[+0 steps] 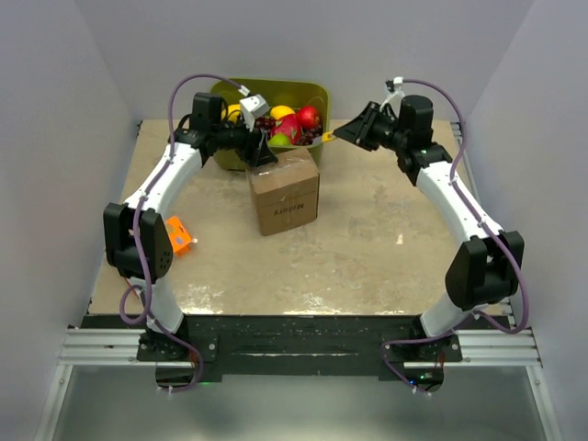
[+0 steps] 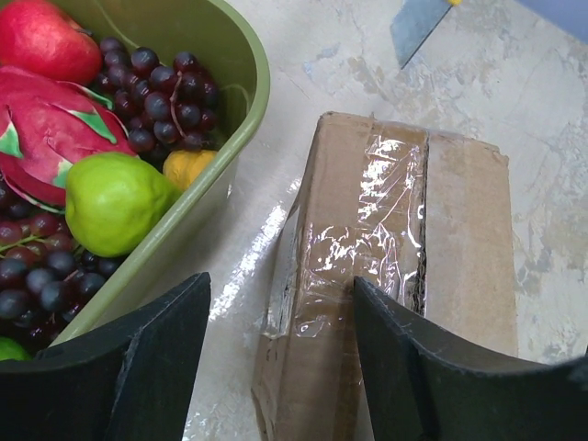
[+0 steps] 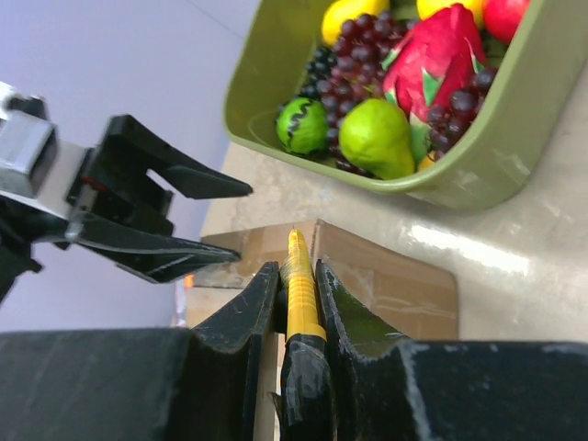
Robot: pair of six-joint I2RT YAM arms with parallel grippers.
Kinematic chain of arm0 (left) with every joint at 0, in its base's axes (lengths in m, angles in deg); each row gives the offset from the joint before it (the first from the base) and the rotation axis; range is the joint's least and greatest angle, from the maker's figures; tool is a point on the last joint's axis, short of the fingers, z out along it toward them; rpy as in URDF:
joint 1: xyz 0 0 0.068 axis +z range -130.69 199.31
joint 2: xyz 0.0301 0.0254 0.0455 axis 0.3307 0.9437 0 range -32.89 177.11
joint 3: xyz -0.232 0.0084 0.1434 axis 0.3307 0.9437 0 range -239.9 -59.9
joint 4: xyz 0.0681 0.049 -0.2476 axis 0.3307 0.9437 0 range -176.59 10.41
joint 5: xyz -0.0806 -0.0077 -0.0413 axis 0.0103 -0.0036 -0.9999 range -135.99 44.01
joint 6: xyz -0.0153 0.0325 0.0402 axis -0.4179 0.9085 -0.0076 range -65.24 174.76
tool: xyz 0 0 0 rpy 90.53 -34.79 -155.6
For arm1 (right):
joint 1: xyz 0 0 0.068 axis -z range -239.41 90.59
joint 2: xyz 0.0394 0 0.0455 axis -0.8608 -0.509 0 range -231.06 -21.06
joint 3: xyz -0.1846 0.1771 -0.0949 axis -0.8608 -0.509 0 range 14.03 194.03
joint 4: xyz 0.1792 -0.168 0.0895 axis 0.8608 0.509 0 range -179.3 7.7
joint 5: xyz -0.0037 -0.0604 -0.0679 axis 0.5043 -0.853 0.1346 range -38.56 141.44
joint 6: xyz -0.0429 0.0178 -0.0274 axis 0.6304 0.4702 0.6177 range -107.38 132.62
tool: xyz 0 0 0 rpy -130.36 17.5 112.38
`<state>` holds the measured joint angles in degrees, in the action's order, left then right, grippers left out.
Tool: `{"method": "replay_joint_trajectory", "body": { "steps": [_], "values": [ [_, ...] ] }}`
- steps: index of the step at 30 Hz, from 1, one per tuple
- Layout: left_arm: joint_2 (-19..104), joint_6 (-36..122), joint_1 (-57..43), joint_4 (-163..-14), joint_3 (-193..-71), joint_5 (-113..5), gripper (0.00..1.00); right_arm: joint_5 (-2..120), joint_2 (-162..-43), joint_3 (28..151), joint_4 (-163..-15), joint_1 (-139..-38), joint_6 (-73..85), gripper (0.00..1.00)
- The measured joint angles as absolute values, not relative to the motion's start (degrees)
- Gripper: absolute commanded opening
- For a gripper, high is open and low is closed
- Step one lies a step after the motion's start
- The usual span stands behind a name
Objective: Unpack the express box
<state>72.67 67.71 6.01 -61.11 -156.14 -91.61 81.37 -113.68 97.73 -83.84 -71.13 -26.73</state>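
Note:
The express box (image 1: 285,191), a brown carton with clear tape along its top seam, stands mid-table in front of the fruit bin. My left gripper (image 1: 262,152) hovers open over the box's back left edge. In the left wrist view its jaws (image 2: 280,308) straddle that edge of the box (image 2: 404,230), one finger (image 2: 432,367) over the taped top and the other (image 2: 138,367) over the gap beside the bin. My right gripper (image 1: 342,134) is raised behind the box to the right, shut on a yellow utility knife (image 3: 303,312) that points toward the box (image 3: 386,276).
An olive-green bin (image 1: 317,96) of fruit stands just behind the box, its wall (image 2: 234,138) close to my left finger. A flat orange package (image 1: 179,234) lies at the left near my left arm. The knife's blade (image 2: 413,28) shows beyond the box.

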Motion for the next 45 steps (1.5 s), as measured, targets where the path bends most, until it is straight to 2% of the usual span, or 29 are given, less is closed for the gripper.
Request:
{"method": "replay_joint_trajectory", "body": {
  "steps": [16, 45],
  "values": [
    [72.41, 67.14, 5.99, -62.99, -155.12, -92.03, 0.64, 76.06, -114.53, 99.61, -76.54, -73.93, -21.62, 0.00],
    [71.64, 67.10, 5.66, -63.47, -154.02, -92.25, 0.62, 74.92, -117.04, 99.63, -80.78, -74.59, -23.21, 0.00]
  ]
}}
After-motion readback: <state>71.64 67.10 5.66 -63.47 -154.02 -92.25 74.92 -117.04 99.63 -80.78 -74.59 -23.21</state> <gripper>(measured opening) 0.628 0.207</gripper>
